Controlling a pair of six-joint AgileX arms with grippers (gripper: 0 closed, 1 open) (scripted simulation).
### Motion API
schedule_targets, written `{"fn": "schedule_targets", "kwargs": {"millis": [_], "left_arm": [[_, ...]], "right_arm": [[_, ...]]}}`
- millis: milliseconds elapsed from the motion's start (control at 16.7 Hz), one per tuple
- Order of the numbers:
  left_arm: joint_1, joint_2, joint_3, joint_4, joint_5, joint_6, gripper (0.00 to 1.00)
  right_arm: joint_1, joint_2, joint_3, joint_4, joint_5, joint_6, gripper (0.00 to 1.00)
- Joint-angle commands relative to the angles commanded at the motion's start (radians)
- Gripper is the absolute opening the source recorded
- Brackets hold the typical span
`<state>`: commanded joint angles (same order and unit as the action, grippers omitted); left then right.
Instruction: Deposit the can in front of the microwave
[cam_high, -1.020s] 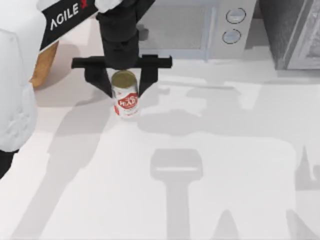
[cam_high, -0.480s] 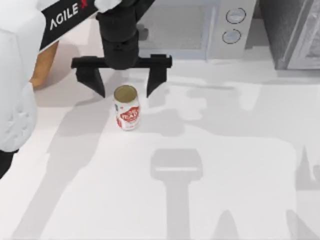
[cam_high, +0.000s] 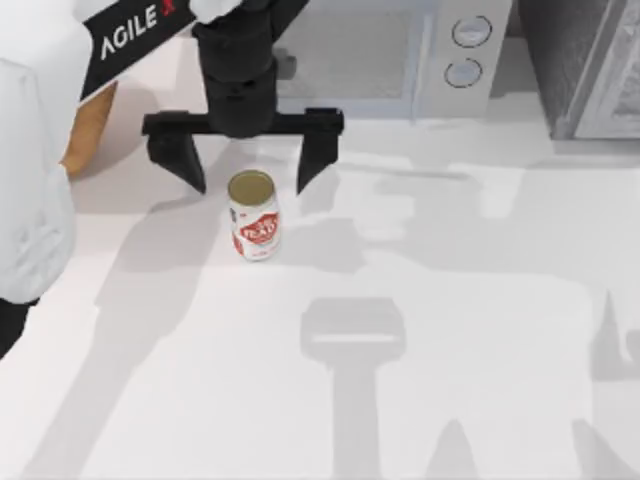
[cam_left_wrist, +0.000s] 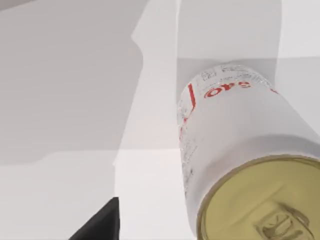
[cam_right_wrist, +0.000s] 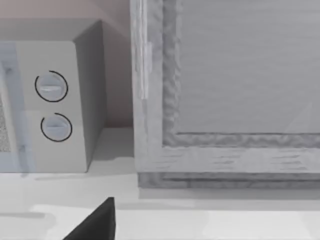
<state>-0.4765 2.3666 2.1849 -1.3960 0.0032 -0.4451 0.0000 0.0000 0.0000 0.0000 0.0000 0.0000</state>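
The can (cam_high: 252, 215), white with a red label and a dull gold top, stands upright on the table in front of the microwave (cam_high: 440, 60), toward its left end. My left gripper (cam_high: 251, 186) hangs open just above it, one black finger (cam_high: 188, 160) on each side and neither touching it. The left wrist view looks down on the can (cam_left_wrist: 240, 165) from close by, with one fingertip (cam_left_wrist: 100, 226) at the frame's edge. A black part of my right gripper (cam_right_wrist: 97, 225) faces the microwave's knobs (cam_right_wrist: 51, 86) from farther off.
A darker grey speckled appliance (cam_high: 580, 60) stands at the back right beside the microwave, seen up close as the appliance (cam_right_wrist: 225, 100) in the right wrist view. A brown basket (cam_high: 88, 125) sits at the back left, half under my left arm.
My left gripper has opened and let go of the can, its fingers spreading wide and lifting slightly. The can has stayed upright but now stands a little lower than when it was held.
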Motion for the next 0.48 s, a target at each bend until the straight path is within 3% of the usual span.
{"fn": "schedule_targets", "kwargs": {"millis": [480], "left_arm": [[-0.001,0.030,0.208,-0.172,0.001,0.000,1.00]], "right_arm": [[0.000,0.000,0.000,0.000,0.000,0.000,1.00]]}}
